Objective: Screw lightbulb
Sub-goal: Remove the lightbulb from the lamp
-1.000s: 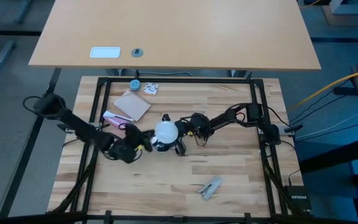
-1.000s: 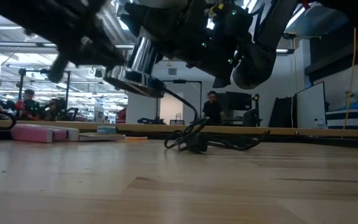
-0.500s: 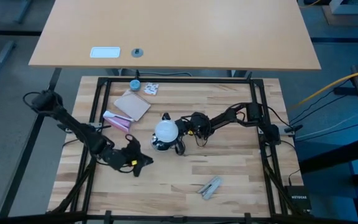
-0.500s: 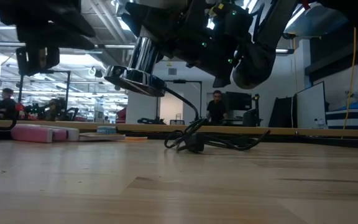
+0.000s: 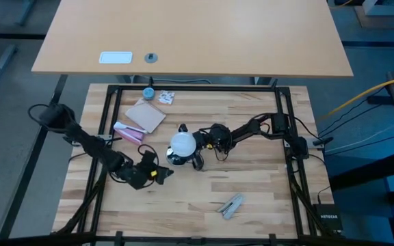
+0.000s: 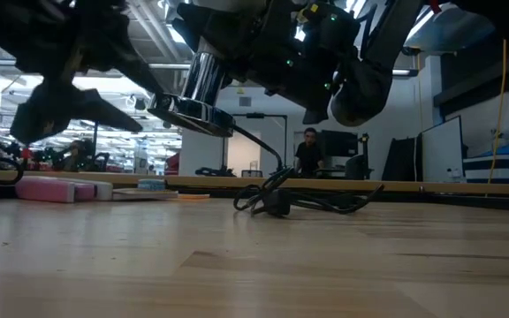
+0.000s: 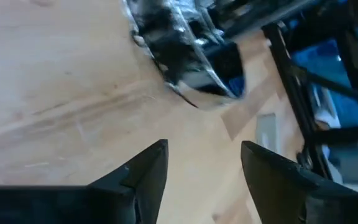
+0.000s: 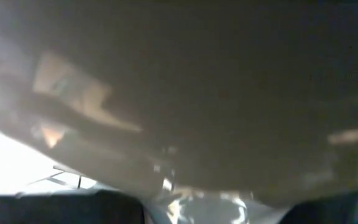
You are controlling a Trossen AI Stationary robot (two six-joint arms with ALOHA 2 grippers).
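The white lightbulb (image 5: 182,144) sits globe up on a chrome lamp socket (image 6: 203,75). A shiny silver disc (image 6: 193,111) and a black cord (image 6: 277,199) belong to that socket. My right gripper (image 5: 191,156) reaches in from the table's right and is shut on this fixture under the bulb. My left gripper (image 5: 161,172) stands open a short way to the near left of the bulb, touching nothing. In the left wrist view its fingers (image 7: 148,171) point at the disc (image 7: 185,62). My right gripper holds the lamp socket below the bulb; a shiny part (image 8: 197,208) shows between its two fingers. The gripper's own body and the bulb hide the place of contact. The fixture is lifted clear of the table with its disc tilted, and its cord trails down onto the wood.
A pink object (image 5: 130,131), a brown pad (image 5: 147,115) and a small blue cap (image 5: 148,93) lie at the far left. A grey clip-like piece (image 5: 231,205) lies near the front. Black frame rails (image 5: 287,116) border the table. People show in the room behind.
My left gripper has come off the bulb and drawn back toward the table's near left, rolling its wrist, and it has opened. The bulb and socket have stayed where they were in my right gripper.
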